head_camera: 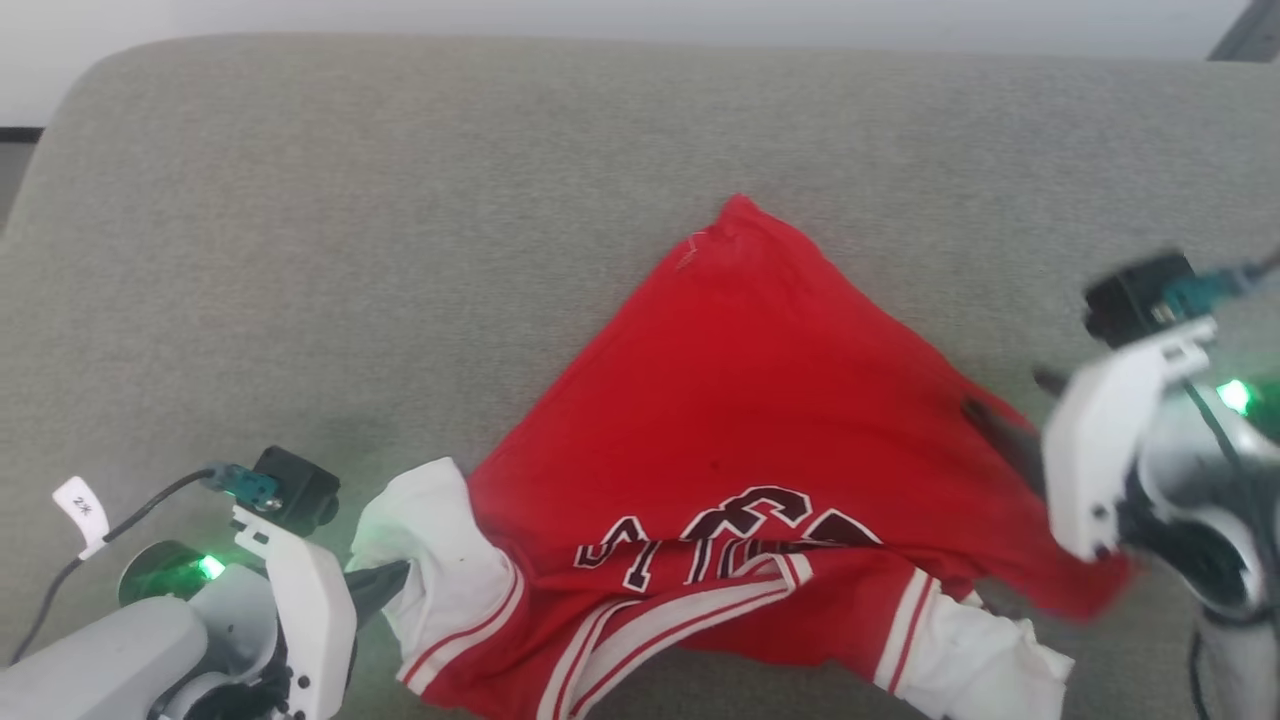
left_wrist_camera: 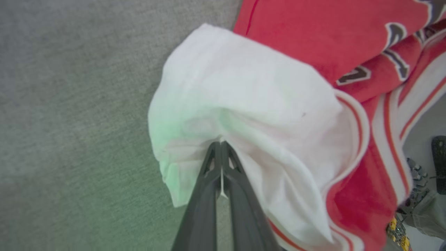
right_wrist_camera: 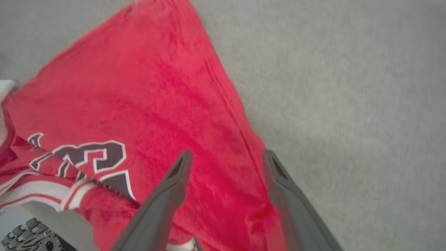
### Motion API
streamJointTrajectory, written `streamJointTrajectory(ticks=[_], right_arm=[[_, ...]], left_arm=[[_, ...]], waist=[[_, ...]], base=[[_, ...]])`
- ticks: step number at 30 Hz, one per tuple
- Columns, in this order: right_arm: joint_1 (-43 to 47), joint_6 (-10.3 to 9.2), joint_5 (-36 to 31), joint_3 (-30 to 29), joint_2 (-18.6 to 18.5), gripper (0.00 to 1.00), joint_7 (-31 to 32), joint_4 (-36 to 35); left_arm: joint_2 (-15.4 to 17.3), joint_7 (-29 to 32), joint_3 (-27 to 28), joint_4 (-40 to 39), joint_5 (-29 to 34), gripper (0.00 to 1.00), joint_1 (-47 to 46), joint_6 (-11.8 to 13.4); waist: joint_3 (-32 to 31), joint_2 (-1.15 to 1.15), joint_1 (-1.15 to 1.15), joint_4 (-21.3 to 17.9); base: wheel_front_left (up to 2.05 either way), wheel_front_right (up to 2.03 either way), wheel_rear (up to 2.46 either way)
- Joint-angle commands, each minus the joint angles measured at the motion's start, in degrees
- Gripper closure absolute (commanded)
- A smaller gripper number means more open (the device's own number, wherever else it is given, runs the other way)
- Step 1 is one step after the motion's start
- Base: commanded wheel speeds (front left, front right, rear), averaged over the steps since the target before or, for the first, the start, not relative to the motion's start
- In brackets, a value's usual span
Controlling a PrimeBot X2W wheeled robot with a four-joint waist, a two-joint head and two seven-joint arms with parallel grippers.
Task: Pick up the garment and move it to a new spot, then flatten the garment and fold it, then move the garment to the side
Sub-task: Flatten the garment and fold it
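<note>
White wrist shells (head_camera: pixel 310 600), green lights (head_camera: pixel 210 567), black boxes (head_camera: pixel 300 490), dark tapered claw fingers (left_wrist_camera: pixel 205 195).

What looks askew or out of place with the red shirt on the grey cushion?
The garment lies askew and bunched, not flat: a fold across the chest hides part of the lettering, and its near edge is crumpled. The left gripper pinches one white sleeve; the right gripper stands open over the red side edge.
</note>
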Motion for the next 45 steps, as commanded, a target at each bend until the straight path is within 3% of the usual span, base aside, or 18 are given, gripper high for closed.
streamJointTrajectory(ticks=[1,7,18,26,30,31,32,38,45], right_arm=[[-2.72,0.0,-0.26,1.36,0.08,0.0,-1.54,1.14],[-14.52,0.0,-1.2,8.85,0.25,0.0,-8.31,11.32],[-34.53,0.01,-0.29,17.8,2.29,0.0,-13.71,40.04],[-42.59,0.0,0.92,21.29,3.77,0.0,-9.61,56.3],[-43.73,0.01,2.03,26.28,3.47,0.0,-3.77,64.0],[-43.7,0.01,2.28,27.24,3.4,0.71,-2.91,65.09],[-43.73,0.01,2.77,27.76,3.32,1.0,-2.7,65.78],[-46.01,-0.05,3.44,29.14,2.38,1.0,-6.32,68.14],[-48.61,-0.02,6.16,30.51,1.83,1.0,-11.89,65.26]], left_arm=[[-0.47,-0.19,-0.12,0.3,0.54,1.0,-0.22,-0.32],[-2.38,0.12,-0.45,1.2,1.42,1.0,-1.63,-1.28],[-7.65,-0.1,-1.08,4.32,2.93,1.0,-4.96,-3.96],[-11.21,-0.56,-1.52,7.13,3.73,1.0,-7.3,-5.76],[-13.1,-0.77,-2.13,9.49,4.0,1.0,-8.36,-6.67],[-13.36,-0.76,-2.24,9.9,3.96,1.0,-8.59,-6.87],[-13.6,-0.78,-2.3,10.31,3.85,1.0,-8.82,-6.9],[-13.49,-0.68,-2.45,12.39,2.65,1.0,-9.22,-7.37],[-9.07,1.6,0.12,12.66,0.38,1.0,-12.2,-6.66]], waist=[[0.13,0.0,0.0,0.92],[0.95,0.0,0.0,3.89],[3.92,0.0,0.0,10.62],[5.7,0.0,0.0,14.03],[6.04,0.0,0.0,15.18],[6.04,0.0,0.0,15.29],[6.06,0.0,0.0,15.37],[4.92,0.0,0.0,14.47],[0.7,0.0,0.0,10.7]], base=[[0.0,0.0,0.0],[0.0,0.0,0.0],[0.0,0.0,0.0],[0.0,0.0,0.0],[0.0,0.0,0.0],[0.0,0.0,0.0],[0.0,0.0,0.0],[0.0,0.0,0.0],[0.0,0.0,0.0]])
